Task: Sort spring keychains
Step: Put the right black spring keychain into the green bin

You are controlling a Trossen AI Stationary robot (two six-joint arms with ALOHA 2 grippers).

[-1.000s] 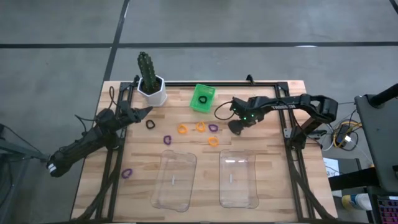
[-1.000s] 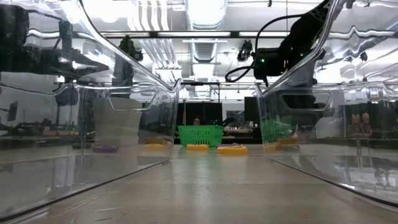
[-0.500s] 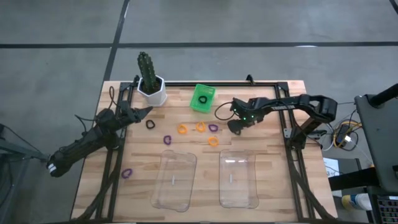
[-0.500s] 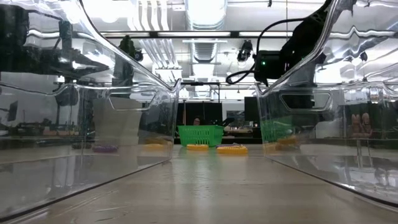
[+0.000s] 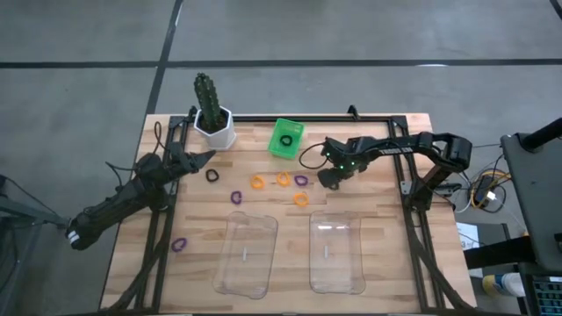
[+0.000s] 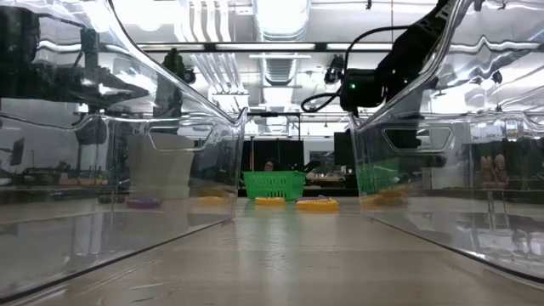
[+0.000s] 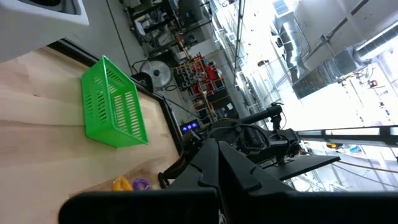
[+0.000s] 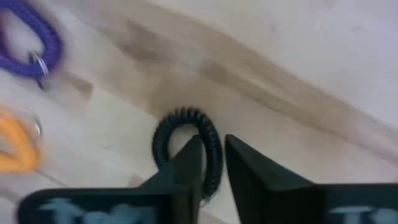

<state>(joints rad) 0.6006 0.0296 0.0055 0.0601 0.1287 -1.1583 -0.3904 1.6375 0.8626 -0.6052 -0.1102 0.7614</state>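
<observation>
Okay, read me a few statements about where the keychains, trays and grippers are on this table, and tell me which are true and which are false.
1. The green basket holds a black keychain. True.
2. Both clear trays hold orange keychains. False: both look empty.
3. The right gripper is closing on a black keychain on the table. True.
4. The left gripper is open above a tray. False: it is shut, near the cactus pot.
5. A purple keychain lies apart near the left tray. True.
</observation>
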